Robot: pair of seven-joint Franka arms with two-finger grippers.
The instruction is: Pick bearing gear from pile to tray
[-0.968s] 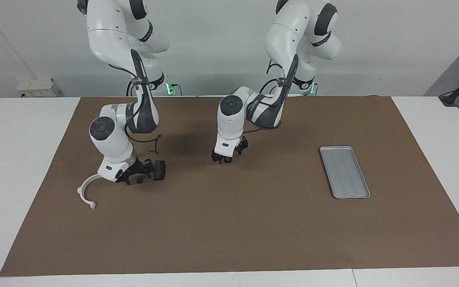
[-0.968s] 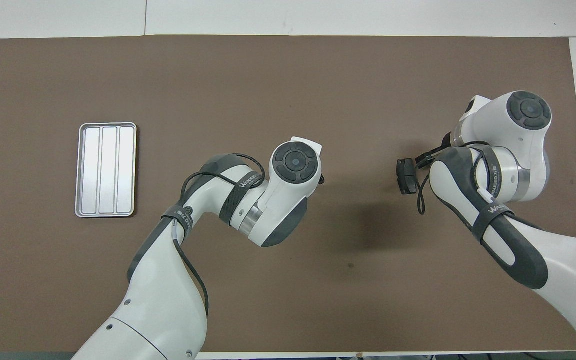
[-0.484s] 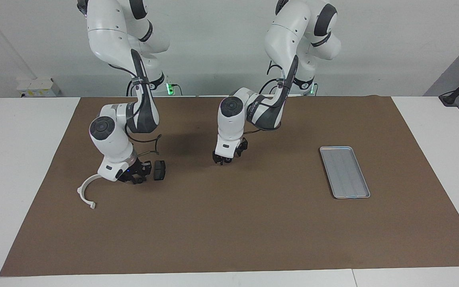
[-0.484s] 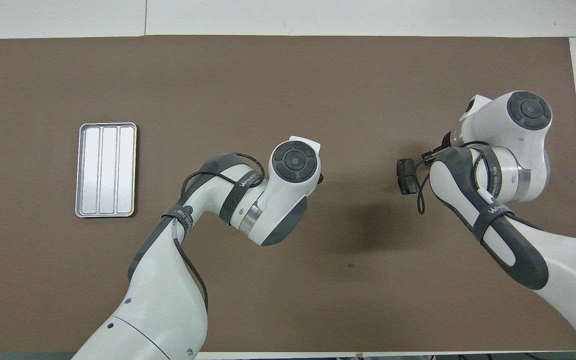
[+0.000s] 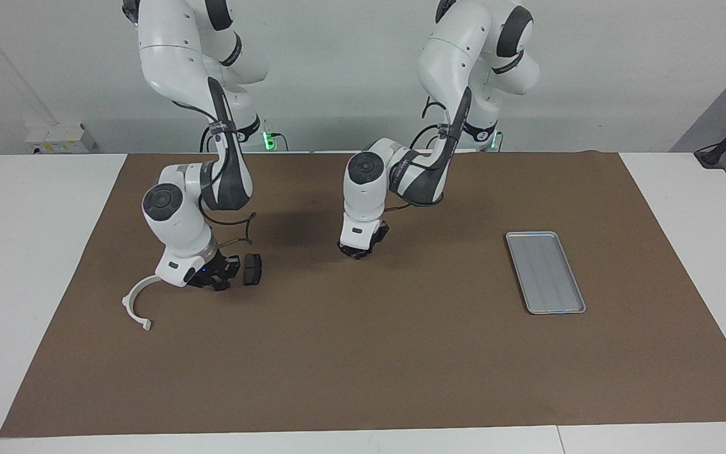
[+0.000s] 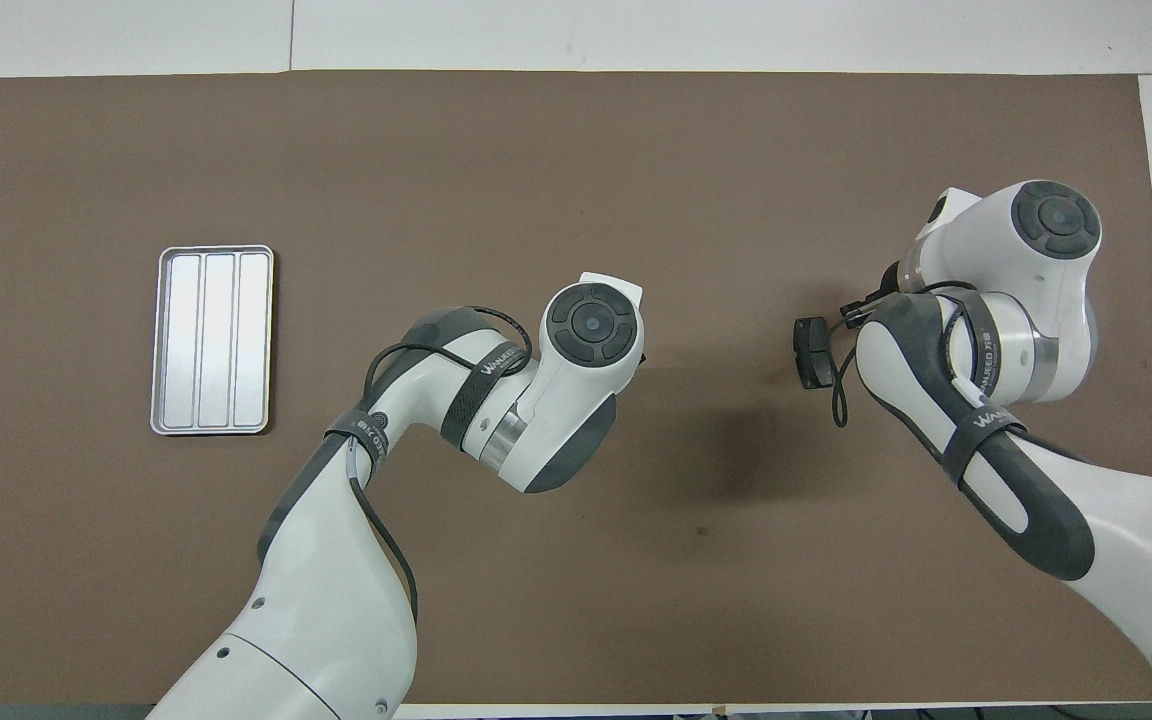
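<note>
The pile lies at the right arm's end of the brown mat. It shows a white half-ring bracket (image 5: 131, 304) and one dark brake pad (image 5: 252, 269), also seen in the overhead view (image 6: 812, 352). My right gripper (image 5: 217, 282) is low over the mat between the bracket and the pad. Its fingers are together on a small black round piece, which they hide. My left gripper (image 5: 357, 251) hangs low over the middle of the mat. The silver tray (image 5: 546, 272) lies empty at the left arm's end, and it also shows in the overhead view (image 6: 212, 340).
The brown mat (image 5: 363, 359) covers most of the white table. In the overhead view both wrists hide their own grippers, and the right arm hides the bracket.
The right gripper's fingers closed around the small black round piece that lay between them. The left gripper's fingers closed partway over the middle of the mat.
</note>
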